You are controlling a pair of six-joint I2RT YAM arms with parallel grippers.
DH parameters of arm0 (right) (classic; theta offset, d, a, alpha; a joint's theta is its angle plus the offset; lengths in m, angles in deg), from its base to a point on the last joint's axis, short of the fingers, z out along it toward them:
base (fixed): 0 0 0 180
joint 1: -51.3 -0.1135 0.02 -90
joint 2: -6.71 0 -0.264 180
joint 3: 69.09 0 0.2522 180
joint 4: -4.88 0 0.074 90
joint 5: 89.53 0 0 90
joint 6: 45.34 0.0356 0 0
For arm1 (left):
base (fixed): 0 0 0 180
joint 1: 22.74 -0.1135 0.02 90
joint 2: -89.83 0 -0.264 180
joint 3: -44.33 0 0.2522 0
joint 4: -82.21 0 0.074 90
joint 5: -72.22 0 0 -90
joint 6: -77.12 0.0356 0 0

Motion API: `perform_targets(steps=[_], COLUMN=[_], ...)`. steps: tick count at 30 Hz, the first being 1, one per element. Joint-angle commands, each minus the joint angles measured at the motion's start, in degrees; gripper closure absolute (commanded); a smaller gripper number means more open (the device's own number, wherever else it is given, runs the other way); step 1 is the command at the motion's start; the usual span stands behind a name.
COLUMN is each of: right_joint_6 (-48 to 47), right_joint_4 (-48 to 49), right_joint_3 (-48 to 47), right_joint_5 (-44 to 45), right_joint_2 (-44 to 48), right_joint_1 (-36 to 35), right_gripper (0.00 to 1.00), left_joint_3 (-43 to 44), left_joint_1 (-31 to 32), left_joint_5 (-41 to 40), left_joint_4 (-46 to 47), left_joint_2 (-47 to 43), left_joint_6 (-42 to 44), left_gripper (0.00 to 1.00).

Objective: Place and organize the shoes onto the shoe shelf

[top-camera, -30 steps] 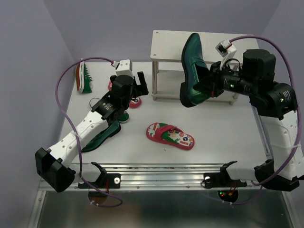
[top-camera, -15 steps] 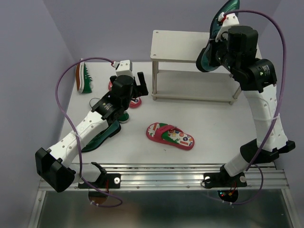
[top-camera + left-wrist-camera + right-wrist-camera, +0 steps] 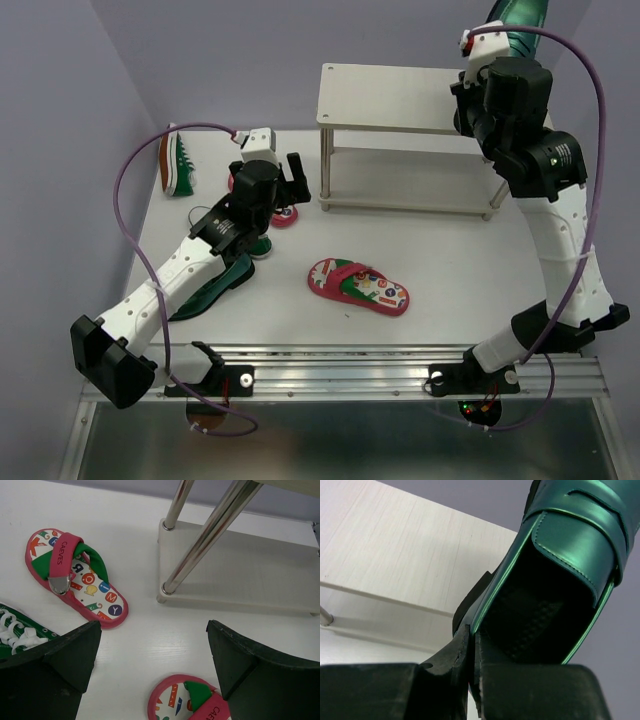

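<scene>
Aloft, teal loafer [image 3: 570, 545] in right tool [image 3: 471, 647]

Right arm [image 3: 548, 190] raised loafer [image 3: 522, 12] higher, apparently above shelf [image 3: 390, 95] right end.
</scene>
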Motion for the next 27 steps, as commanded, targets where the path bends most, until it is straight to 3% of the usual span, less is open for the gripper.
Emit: perform_targets(steps=[1, 16, 27], right_joint_6=[-6.4, -5.5, -9.1], right_joint_4=[6.4, 5.2, 8.1], right_joint_3=[0.2, 9.7, 10.5], right_joint_5=[-1.1, -2.7, -1.9], right_joint_2=[4.6, 9.2, 7.4], right_joint_1=[-0.1, -0.1, -0.1], right_gripper=[0.99, 0.99, 0.99], left_joint_3=[-0.7, -2.1, -2.5], left_joint_1=[-0.4, -0.4, -0.4], left_joint_5=[0.0, 0.6, 0.1], left_joint_4=[1.0, 1.1, 1.1], left_joint_2=[-1.9, -3.4, -3.8], left_joint_6=[-0.9, -2.4, -2.0], left_gripper=[0.01, 0.01, 0.01])
